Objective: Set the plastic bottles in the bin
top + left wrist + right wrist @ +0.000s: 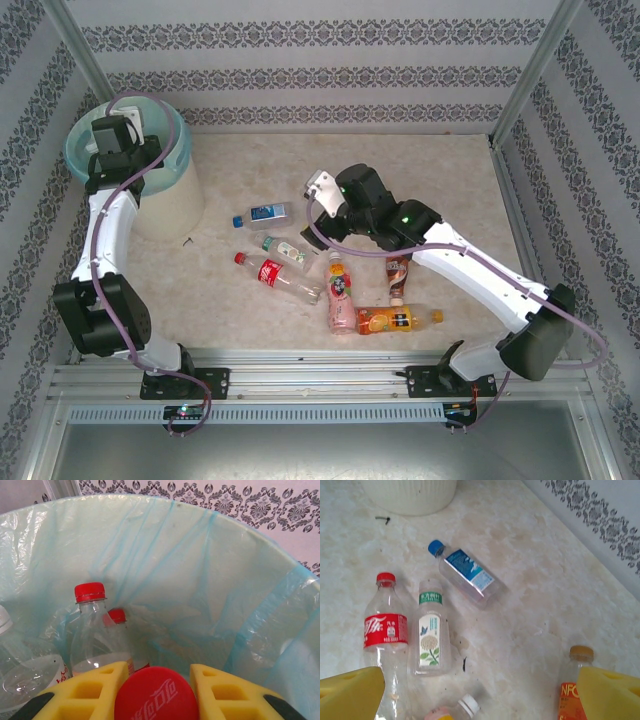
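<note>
Left jaws clamped on red-capped bottle (154,695) over bin (200,570), right jaws wide, mottled beige tabletop (430,180), patterned walls (300,70)

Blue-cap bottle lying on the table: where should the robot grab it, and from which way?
Grab the blue-cap bottle around its labelled middle, coming straight down from above. It lies flat on its side on the table with nothing touching its long sides, so the open right end effector can probably straddle it crosswise.
</note>
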